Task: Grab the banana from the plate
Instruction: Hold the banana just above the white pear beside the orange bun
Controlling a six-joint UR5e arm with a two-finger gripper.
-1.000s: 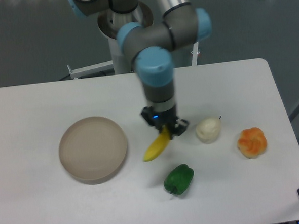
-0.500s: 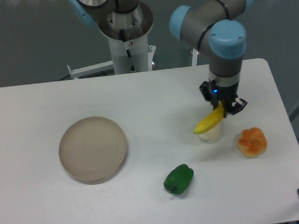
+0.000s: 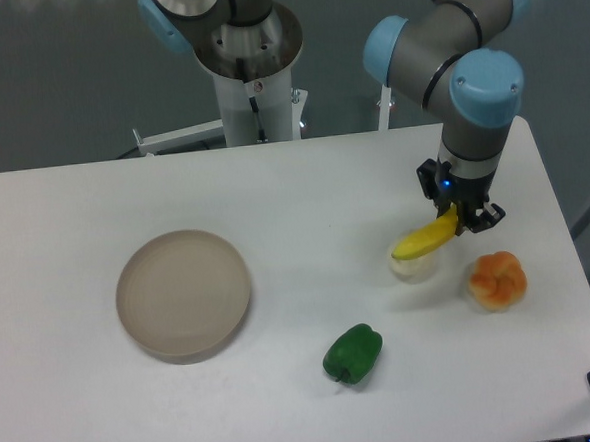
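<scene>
banana (image 3: 425, 240) further right in pincer (image 3: 462, 217)

The round flat beige plate (image 3: 183, 295) sits at the table's left; the curved yellow banana (image 3: 425, 241) hangs well right, overlapping a pale pear-shaped fruit (image 3: 415, 266).

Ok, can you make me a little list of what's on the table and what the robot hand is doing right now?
gripper: shut on the banana, over the right part of the table
banana: yellow, held by one end, off the plate, its free end in front of the pale fruit
plate: round, beige, on the left, nothing on it
pale fruit: whitish, partly hidden behind the banana
bread roll: lumpy, right of the pale fruit
green pepper: near the front edge, alone
table: white
</scene>
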